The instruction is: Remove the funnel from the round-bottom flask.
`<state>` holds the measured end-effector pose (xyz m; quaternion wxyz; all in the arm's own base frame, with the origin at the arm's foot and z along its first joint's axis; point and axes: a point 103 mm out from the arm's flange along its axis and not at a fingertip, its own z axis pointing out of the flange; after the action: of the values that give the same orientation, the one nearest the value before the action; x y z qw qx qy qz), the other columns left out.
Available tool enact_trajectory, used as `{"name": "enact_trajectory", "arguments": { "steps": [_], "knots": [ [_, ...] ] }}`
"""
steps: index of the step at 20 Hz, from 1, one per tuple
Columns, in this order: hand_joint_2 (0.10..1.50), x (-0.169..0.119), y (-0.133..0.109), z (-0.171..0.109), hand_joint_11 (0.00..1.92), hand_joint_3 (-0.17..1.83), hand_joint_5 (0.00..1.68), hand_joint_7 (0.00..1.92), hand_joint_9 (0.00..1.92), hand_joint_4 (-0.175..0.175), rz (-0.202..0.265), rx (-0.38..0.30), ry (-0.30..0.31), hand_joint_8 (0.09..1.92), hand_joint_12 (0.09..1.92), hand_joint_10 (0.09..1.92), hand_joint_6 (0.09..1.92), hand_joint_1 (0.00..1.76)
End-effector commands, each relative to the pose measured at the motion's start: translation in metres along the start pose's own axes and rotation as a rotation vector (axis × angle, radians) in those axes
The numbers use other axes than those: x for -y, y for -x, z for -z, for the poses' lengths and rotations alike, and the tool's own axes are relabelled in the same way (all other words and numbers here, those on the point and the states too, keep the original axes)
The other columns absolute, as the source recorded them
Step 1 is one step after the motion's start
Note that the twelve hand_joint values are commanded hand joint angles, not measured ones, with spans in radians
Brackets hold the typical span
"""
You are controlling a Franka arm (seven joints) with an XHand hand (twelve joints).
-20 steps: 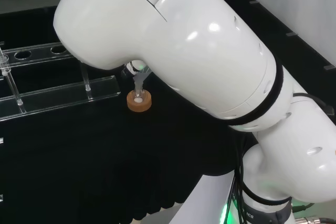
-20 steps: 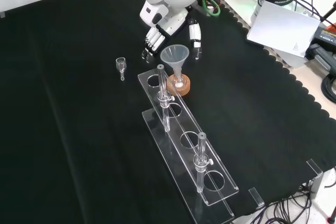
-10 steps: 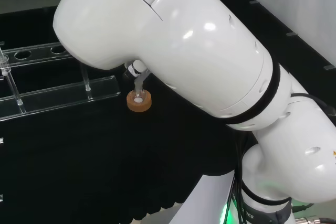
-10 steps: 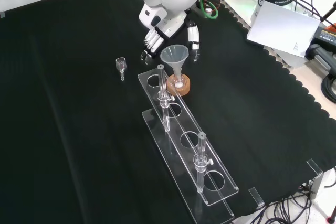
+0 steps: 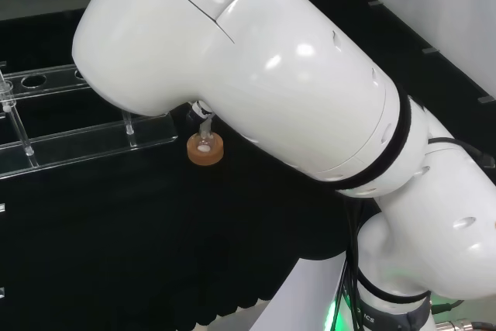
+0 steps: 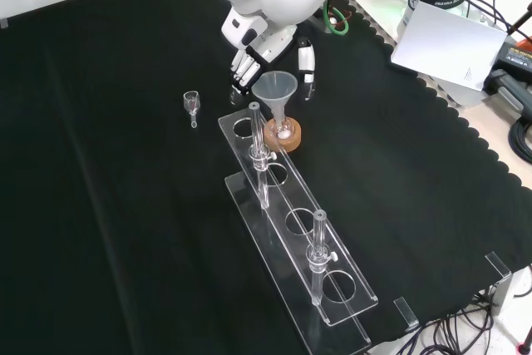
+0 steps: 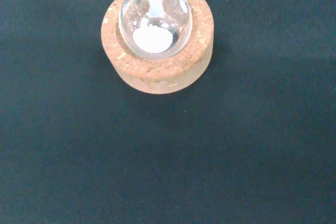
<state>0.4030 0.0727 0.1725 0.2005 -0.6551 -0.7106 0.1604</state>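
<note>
Head view: cork ring (image 5: 205, 149) left of centre on the black table (image 5: 116, 222), with the round-bottom flask (image 5: 204, 143) seated in it under the big white arm link. Front view, upper centre: funnel (image 6: 274, 91) upright in the flask's neck, robot hand (image 6: 249, 60) just behind it, fingers spread wide either side, possibly not touching; clear rack (image 6: 293, 226) stretching toward lower right. Wrist view: flask bulb holding white powder (image 7: 153, 38).

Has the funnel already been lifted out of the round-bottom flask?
No, in the front view the funnel still stands with its stem in the round-bottom flask on the cork ring.
</note>
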Motion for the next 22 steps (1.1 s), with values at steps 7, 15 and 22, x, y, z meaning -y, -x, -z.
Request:
{"name": "enact_trajectory", "arguments": {
  "steps": [7,15,22],
  "knots": [
    [0.75,0.002,-0.003,0.002,0.54,0.29,0.55,0.5,0.93,-0.064,0.014,0.068,0.074,0.7,1.27,0.51,0.13,0.7],
    [0.72,0.01,-0.008,0.016,0.72,0.44,0.74,0.77,1.19,-0.053,0.027,0.089,0.138,0.71,1.18,0.42,0.8,0.77],
    [0.72,0.022,-0.01,0.041,0.74,0.46,0.75,0.77,1.21,-0.058,0.007,0.112,0.124,0.73,1.15,0.41,0.83,0.78]
  ]
}}
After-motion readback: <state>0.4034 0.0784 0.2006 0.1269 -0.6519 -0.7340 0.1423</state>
